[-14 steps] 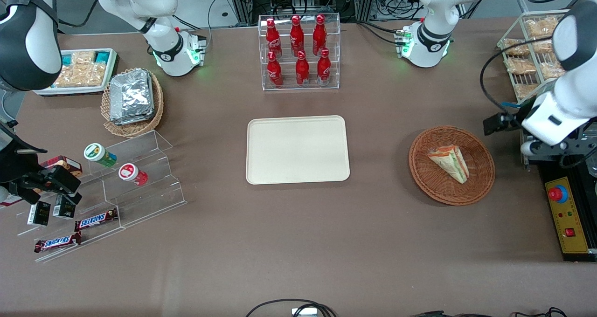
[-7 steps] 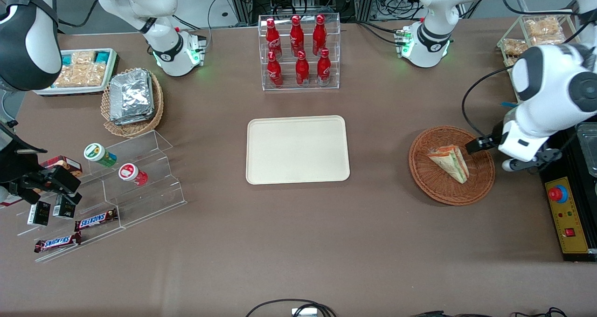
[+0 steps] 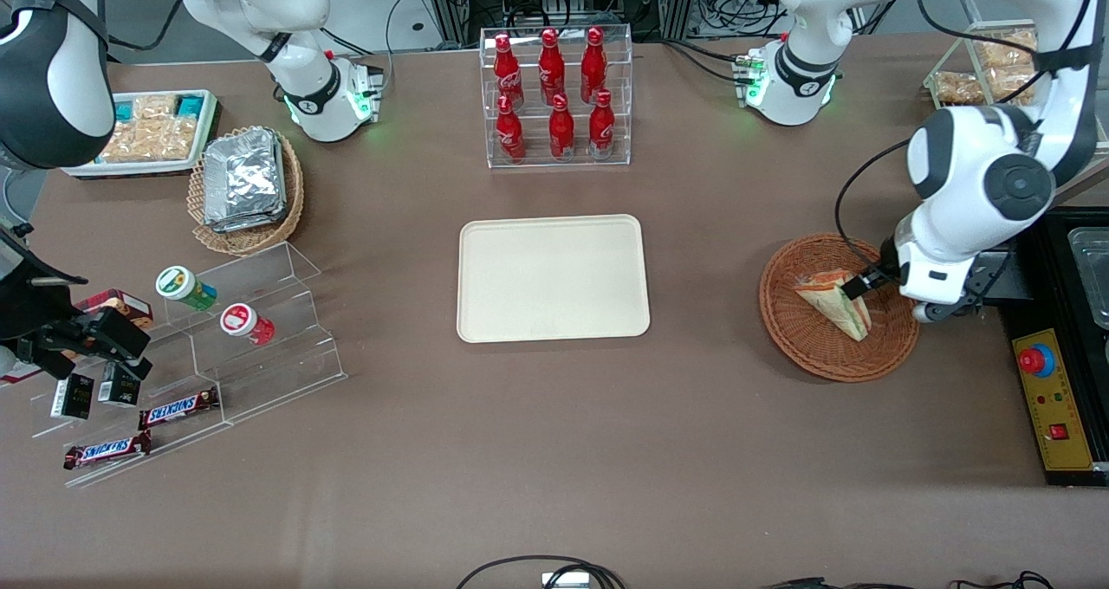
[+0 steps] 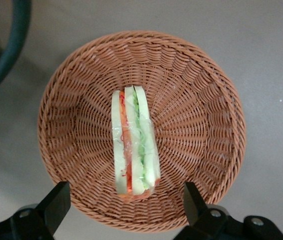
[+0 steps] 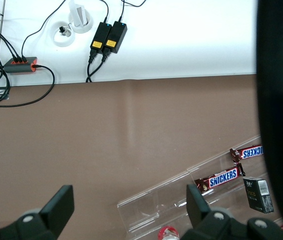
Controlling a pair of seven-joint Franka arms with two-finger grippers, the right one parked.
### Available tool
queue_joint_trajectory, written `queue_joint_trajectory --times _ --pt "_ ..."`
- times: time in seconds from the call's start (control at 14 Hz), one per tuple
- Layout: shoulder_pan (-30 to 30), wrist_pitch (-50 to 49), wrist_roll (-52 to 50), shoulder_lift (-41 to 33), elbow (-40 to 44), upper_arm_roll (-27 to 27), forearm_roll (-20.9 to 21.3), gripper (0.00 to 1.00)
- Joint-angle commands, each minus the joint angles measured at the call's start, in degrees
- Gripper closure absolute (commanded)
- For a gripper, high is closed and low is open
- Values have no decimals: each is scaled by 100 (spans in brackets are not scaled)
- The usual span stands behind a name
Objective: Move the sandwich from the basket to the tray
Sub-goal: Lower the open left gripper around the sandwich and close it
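The sandwich (image 3: 833, 300), a wrapped wedge with red, green and orange layers, lies in the reddish-brown wicker basket (image 3: 806, 346) toward the working arm's end of the table. My left gripper (image 3: 866, 288) hangs above the basket, over the sandwich's wide end. In the left wrist view the gripper (image 4: 125, 200) is open, with its two black fingers (image 4: 57, 204) spread wider than the sandwich (image 4: 134, 145) and above the basket's rim (image 4: 226, 100). Nothing is between the fingers. The cream tray (image 3: 553, 279) lies bare at the table's middle, beside the basket toward the parked arm's end.
An acrylic rack of red bottles (image 3: 557, 95) stands farther from the front camera than the tray. A black control box with a red button (image 3: 1053, 398) sits beside the basket. A tan basket of foil packets (image 3: 247, 186) and an acrylic stepped stand (image 3: 251, 329) lie toward the parked arm's end.
The left arm has moved down, and its gripper now hangs over the basket and sandwich. The sandwich has not moved.
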Motion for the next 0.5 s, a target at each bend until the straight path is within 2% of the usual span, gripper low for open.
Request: queue_joint_trajectory --times 0.0,0.43 --pt "-43 254 -459 127 -92 -1 123 0" --pt "-7 1247 -625 268 -689 17 123 0"
